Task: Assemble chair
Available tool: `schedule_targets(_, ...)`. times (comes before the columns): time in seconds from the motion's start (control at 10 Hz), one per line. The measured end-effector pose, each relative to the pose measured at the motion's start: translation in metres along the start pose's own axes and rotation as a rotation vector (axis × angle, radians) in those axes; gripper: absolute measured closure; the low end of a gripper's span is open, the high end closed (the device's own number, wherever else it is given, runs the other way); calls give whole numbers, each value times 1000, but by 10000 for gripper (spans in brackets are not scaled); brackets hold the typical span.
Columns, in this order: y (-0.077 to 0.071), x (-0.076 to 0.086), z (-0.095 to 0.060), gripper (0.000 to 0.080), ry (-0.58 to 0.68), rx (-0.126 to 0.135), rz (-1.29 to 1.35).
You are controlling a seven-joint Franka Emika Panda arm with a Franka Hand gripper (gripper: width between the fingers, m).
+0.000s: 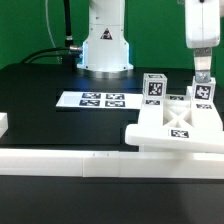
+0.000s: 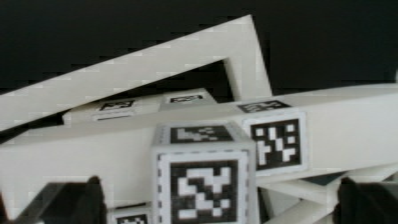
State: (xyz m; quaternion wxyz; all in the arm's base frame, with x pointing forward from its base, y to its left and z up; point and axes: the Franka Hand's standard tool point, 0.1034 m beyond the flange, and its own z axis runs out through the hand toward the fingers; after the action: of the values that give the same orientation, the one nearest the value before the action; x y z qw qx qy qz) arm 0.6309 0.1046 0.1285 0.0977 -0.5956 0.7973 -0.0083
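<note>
Exterior view: the chair (image 1: 178, 122), half built, sits on the black counter (image 1: 45, 85) at this view's right, against the border rail (image 1: 60, 160). It looks stiff, light, smooth plastic; I would hold a cube-ended leg (image 1: 154, 87). The fingers (image 1: 202, 82) stand open over such a leg.

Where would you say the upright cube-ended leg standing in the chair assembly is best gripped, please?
Probably at its tagged cube top, from straight above. The cube-ended leg stands upright in the chair assembly on the exterior view's right, so its flat opposite side faces suit two fingers. The gripper hangs over the assembly, right over this leg.
</note>
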Motion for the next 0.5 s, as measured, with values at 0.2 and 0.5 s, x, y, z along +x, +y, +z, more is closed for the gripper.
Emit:
schedule_targets(0.2,1,0,1,151,1,-4,-63)
schedule_targets(0.5,2,-4,3,151,-5,-43,-470)
